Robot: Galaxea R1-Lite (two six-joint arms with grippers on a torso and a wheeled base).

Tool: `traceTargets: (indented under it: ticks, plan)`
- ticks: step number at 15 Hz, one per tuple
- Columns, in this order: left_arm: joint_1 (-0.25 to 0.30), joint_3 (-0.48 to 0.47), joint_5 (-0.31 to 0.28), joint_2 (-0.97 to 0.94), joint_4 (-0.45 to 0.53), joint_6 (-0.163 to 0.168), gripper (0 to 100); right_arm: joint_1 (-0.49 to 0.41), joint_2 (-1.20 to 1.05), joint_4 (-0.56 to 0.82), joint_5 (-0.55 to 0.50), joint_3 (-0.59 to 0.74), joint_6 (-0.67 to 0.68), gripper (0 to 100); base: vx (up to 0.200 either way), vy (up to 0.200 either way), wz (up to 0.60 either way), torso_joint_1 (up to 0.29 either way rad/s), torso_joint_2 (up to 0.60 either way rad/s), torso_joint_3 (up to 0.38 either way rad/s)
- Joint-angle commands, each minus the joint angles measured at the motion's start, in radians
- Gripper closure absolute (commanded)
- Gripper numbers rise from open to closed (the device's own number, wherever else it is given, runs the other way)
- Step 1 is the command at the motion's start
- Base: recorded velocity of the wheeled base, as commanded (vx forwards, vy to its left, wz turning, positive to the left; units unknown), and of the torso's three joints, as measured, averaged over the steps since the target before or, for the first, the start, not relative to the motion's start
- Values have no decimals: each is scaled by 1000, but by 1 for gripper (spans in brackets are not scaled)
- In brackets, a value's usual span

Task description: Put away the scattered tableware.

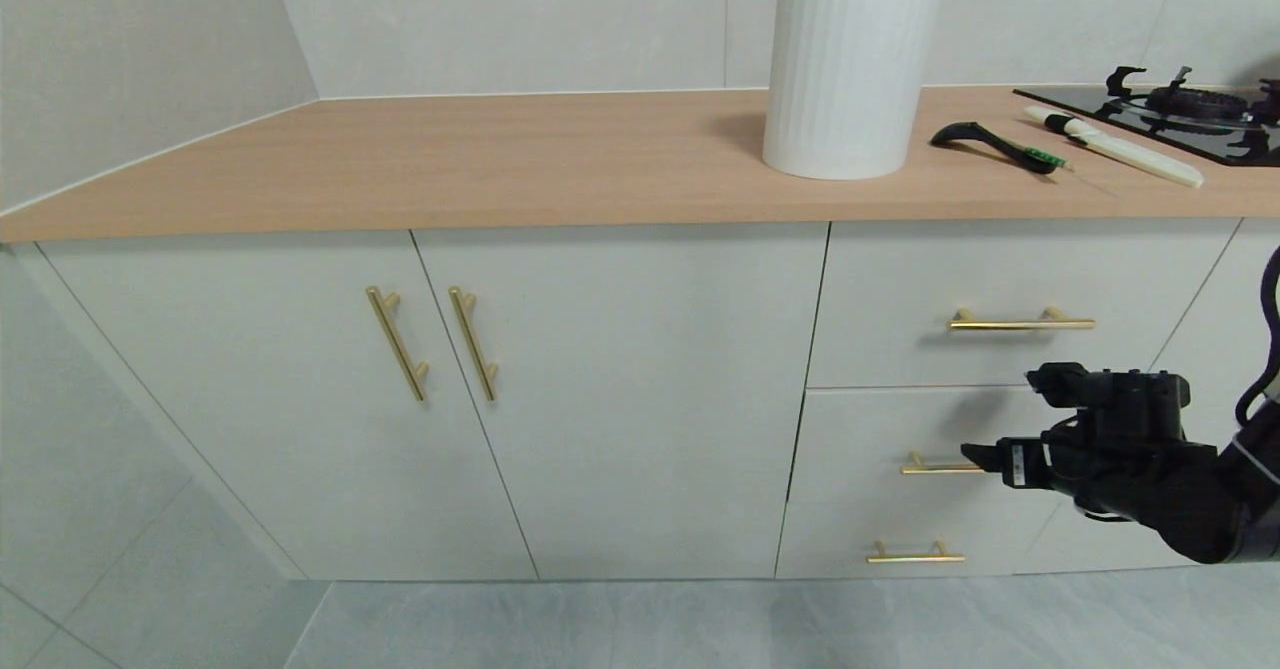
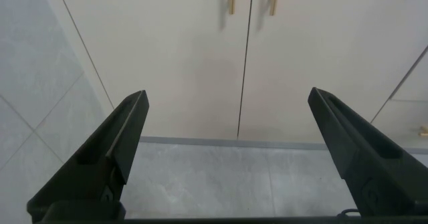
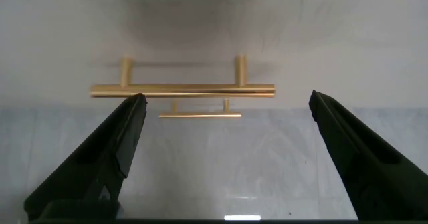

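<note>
Right gripper [image 1: 1000, 415], lower right — jaws released, facing a drawer handle [image 1: 930, 468]; left gripper [image 2: 227, 103] likewise released; knife [image 1: 1115, 146] on tabletop [image 1: 500, 159].

You have a white ribbed cylinder [image 1: 848, 59] top centre, a black stove [image 1: 1190, 114] upper right, cabinet doors [image 1: 600, 399] centre left.

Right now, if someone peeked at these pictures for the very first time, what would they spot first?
Most likely the tall white ribbed cylinder standing on the wooden counter, right of its middle. Next, the black right gripper low down, jaws open, just in front of the middle drawer's gold handle. A white knife and a black-handled tool lie on the counter beside the stove.
</note>
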Motion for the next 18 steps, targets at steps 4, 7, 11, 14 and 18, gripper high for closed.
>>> traceTargets:
  ticks: [4,7,11,14,18]
  plan:
    - [0,0,1,1,0,0,0,-1,116,-87,-7,-8,-3,0,0,0,0,0,0,0]
    - [0,0,1,1,0,0,0,-1,156,-136,-28,-37,-2,0,0,0,0,0,0,0]
    - [0,0,1,1,0,0,0,1,170,-141,-26,-63,1,0,0,0,0,0,0,0]
    - [0,0,1,1,0,0,0,1,188,-151,-26,-74,1,0,0,0,0,0,0,0]
    - [0,0,1,1,-1,0,0,2,205,-171,-26,-57,-2,0,0,0,0,0,0,0]
